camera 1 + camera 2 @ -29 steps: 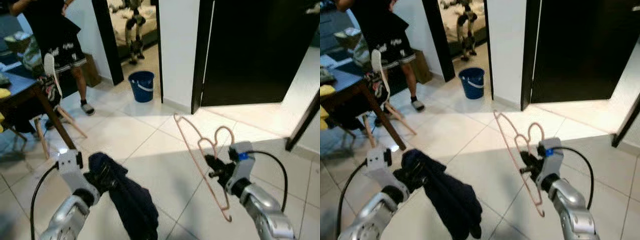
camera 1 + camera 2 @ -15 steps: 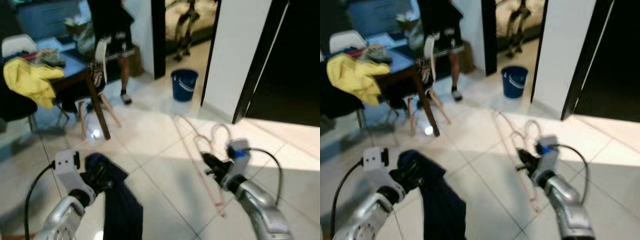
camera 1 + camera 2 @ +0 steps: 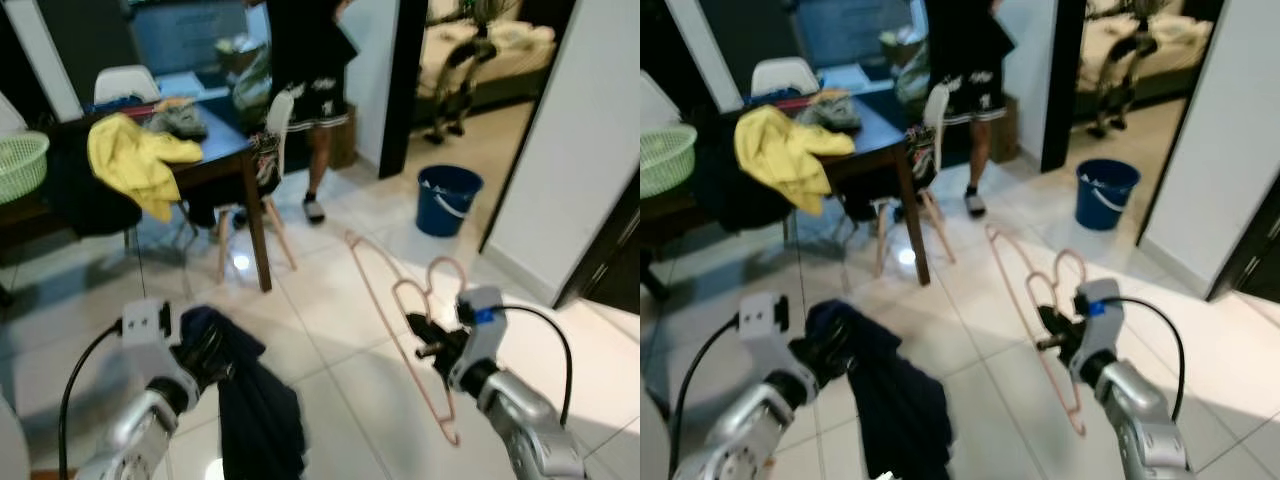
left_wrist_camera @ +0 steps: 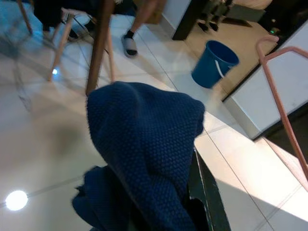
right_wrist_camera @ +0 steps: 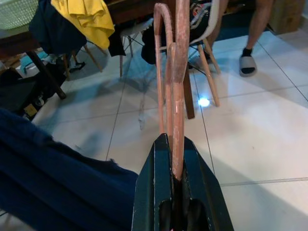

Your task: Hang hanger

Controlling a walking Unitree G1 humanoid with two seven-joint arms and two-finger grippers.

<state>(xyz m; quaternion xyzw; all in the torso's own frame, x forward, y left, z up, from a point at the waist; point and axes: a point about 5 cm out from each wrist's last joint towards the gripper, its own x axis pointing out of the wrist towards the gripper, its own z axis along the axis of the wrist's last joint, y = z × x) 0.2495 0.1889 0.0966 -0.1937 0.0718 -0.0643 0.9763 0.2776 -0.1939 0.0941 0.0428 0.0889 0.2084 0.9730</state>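
Holding a pink hanger (image 3: 400,330) in our right gripper (image 3: 422,338), we've got the fingers clamped on the wire near the hook; the wrist cam shows both black fingers (image 5: 162,192) pinched tight w/ the pink wire running out between them. The hanger sits tilted, its long bar sloping from up & ahead of the gripper down to a tip below it, over white floor tiles (image 3: 340,300).

Our left gripper (image 3: 205,352) is closed on a dark blue knitted garment (image 3: 255,410), which bunches over the fingers & hangs down beneath them. In the left wrist cam the fabric covers most of the gripper; a bit of one black finger (image 4: 204,192) pokes out beside it.

Ahead of the left gripper, well apart: a dark table (image 3: 215,165) w/ a yellow cloth (image 3: 135,160) draped on it, a white chair (image 3: 270,150) just beside the table, and a green basket (image 3: 20,165) further to the left. A person (image 3: 310,70) in dark shorts stands behind the chair. Ahead of the right gripper, also well apart, a blue bucket (image 3: 447,198) sits near a doorway. Another humanoid robot (image 3: 465,50) stands in the room beyond the doorway.
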